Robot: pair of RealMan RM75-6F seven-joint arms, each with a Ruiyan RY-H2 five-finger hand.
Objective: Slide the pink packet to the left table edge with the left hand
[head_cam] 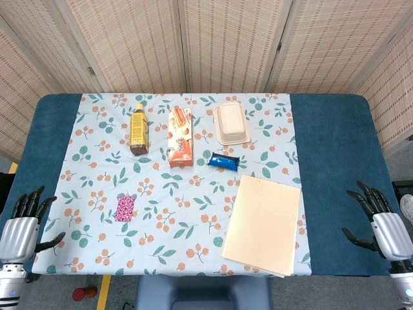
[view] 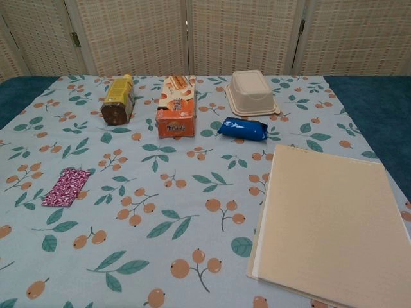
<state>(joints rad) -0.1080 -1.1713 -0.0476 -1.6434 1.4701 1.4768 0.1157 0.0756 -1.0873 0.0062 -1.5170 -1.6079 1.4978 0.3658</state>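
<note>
The pink packet (head_cam: 124, 208) (view: 66, 187) lies flat on the floral tablecloth, left of the middle and toward the front. My left hand (head_cam: 22, 223) hovers at the table's front left corner, well left of the packet, with its fingers spread and nothing in it. At the front right corner my right hand (head_cam: 379, 219) is likewise spread and holds nothing. Neither hand shows in the chest view.
A yellow bottle (head_cam: 137, 128) lies at the back left beside an orange snack box (head_cam: 181, 136). A beige lidded container (head_cam: 231, 123) and a blue wrapped bar (head_cam: 224, 160) sit further right. A cream folder (head_cam: 263, 223) covers the front right.
</note>
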